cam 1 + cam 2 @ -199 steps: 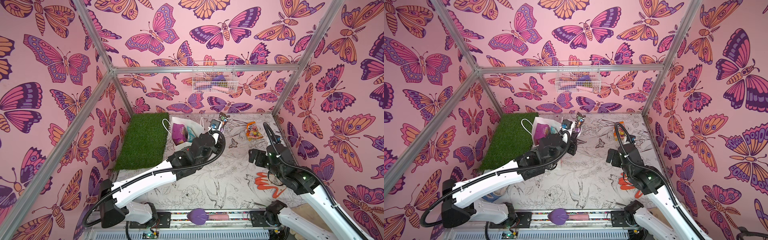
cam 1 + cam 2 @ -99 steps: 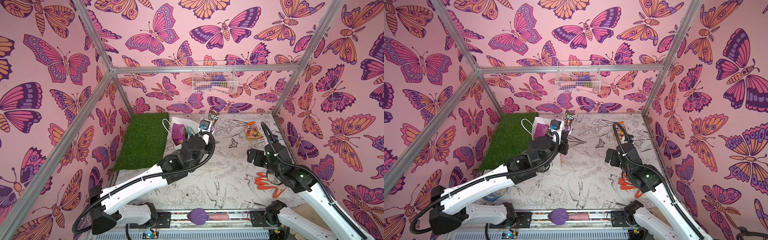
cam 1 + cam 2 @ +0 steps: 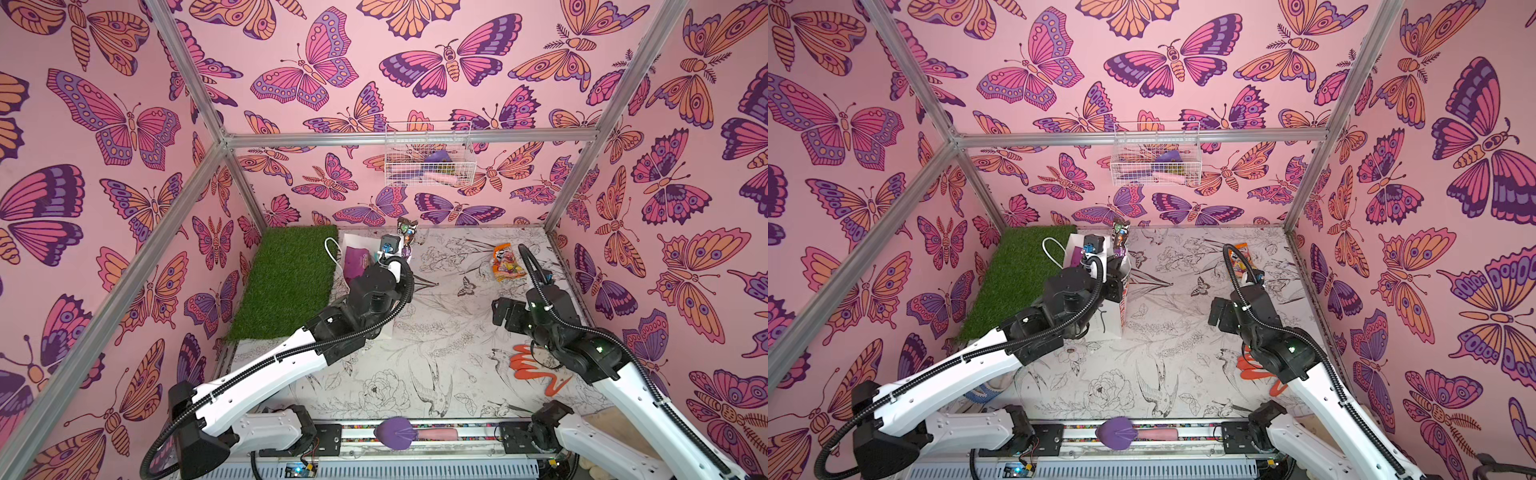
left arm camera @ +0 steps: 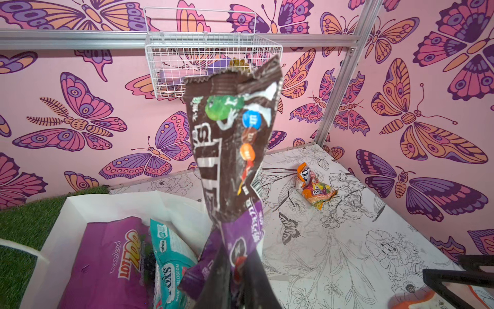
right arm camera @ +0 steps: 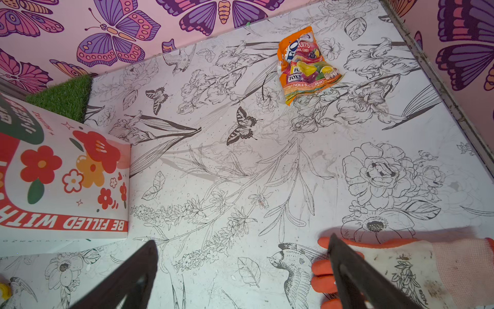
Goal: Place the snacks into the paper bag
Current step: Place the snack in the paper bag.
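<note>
1. Snacks: a brown candy packet (image 4: 232, 139) stands upright over the rim of the open paper bag (image 4: 120, 203). The left gripper (image 4: 235, 273) has its fingers clamped on the packet's lower end.
2. Inside the bag, a purple packet (image 4: 107, 256) and a teal packet (image 4: 171, 256) lie side by side.
3. An orange packet (image 5: 307, 67) lies on the table well apart from the bag, on the side away from the grass mat (image 3: 286, 282).
4. The right gripper (image 5: 242, 240) hovers empty, its fingers wide apart, well clear of the bag and near an orange-fingered glove (image 5: 320, 270).

Paired high top views, close wrist views, shared table (image 3: 444, 328).
</note>
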Controlling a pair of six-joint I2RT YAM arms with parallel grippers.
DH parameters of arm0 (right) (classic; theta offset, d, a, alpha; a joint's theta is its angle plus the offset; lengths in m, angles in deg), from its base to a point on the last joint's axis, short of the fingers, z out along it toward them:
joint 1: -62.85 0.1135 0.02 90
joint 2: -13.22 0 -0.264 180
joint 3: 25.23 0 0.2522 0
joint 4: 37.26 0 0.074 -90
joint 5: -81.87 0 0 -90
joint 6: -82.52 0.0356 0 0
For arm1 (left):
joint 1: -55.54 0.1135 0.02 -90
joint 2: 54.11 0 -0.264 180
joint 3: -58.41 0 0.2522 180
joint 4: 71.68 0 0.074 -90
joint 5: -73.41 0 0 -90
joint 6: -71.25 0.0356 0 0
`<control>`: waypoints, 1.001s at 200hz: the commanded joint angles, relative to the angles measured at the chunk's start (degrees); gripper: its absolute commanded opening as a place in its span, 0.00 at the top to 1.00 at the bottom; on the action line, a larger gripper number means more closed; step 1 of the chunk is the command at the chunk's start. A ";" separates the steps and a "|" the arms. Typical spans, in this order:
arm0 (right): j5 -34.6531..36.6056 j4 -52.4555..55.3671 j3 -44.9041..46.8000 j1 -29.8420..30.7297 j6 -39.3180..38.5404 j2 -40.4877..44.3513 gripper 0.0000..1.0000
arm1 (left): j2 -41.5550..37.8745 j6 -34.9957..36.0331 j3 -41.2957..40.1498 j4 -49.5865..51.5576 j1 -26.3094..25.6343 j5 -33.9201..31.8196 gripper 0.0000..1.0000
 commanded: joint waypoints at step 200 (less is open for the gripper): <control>-1.62 -1.16 -0.30 -0.41 0.79 -1.23 0.01 | -1.72 -8.70 -2.75 7.28 11.60 9.11 0.87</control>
